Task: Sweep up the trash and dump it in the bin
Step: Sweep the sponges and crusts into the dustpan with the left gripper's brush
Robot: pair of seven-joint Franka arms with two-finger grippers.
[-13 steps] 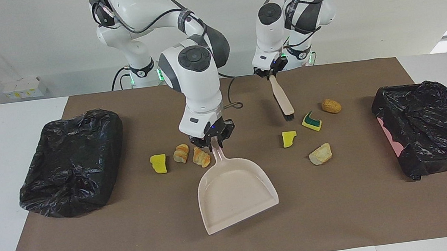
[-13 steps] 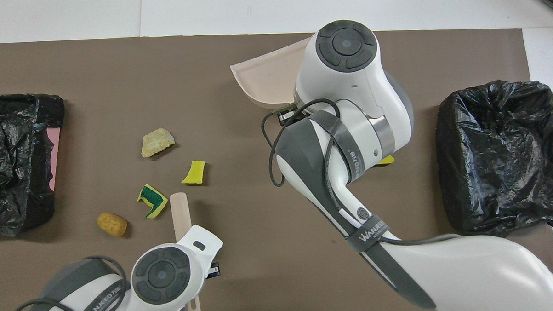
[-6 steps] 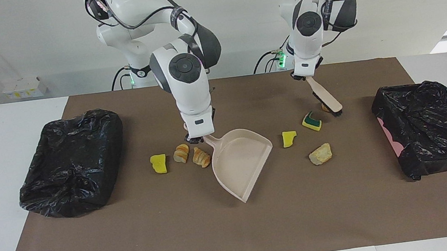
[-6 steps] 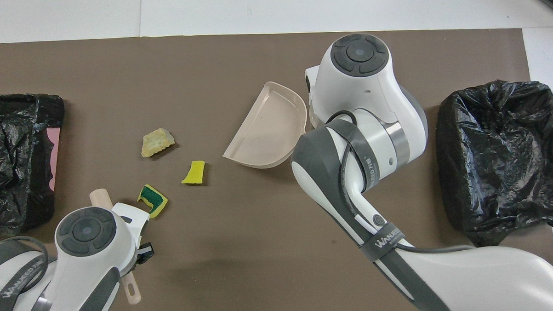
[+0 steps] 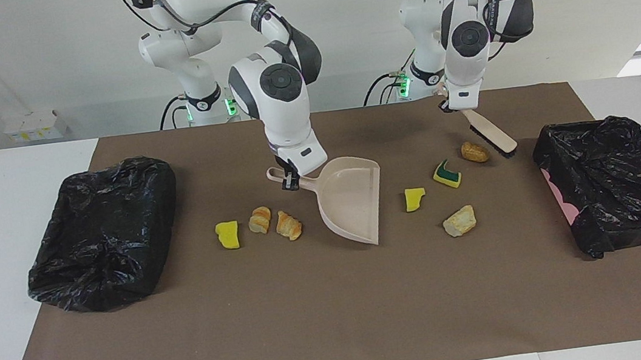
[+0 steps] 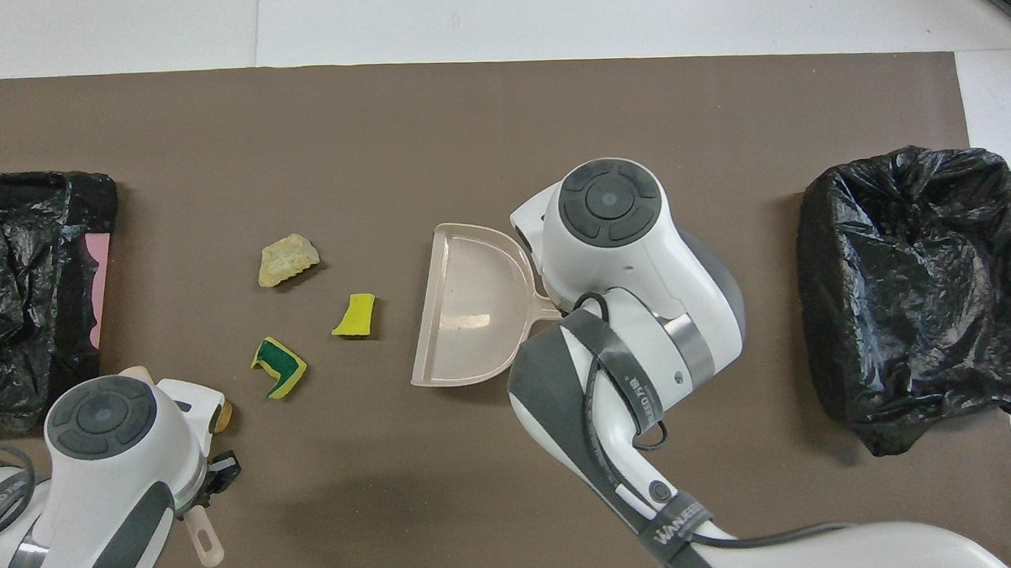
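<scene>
Seven scraps of trash [image 5: 459, 221] — yellow sponge chunks, golden bread pieces — mid-desk, right hand [image 5: 290, 182] gripping dustpan [image 5: 349, 198], now swung beside them, left hand [image 5: 453, 105] gripping brush [image 5: 492, 136], shifted toward its desk end.

**Open mat away from the robots, clutter mid-table**

The brown paper mat [image 5: 326, 326] on the table lies bare along its edge farthest from the robots. Mid-table, the beige plastic dustpan [image 5: 350, 201] stands between two scrap groups: three yellow and golden-brown pieces [image 5: 259, 224] toward the right arm's end, four [image 5: 450, 188] toward the left arm's. The beige black-bristled brush [image 5: 492, 135] slants just beside the browned bread lump [image 5: 475, 152]. Black-bagged bins [image 5: 100, 231] [image 5: 618, 189] block both ends.
</scene>
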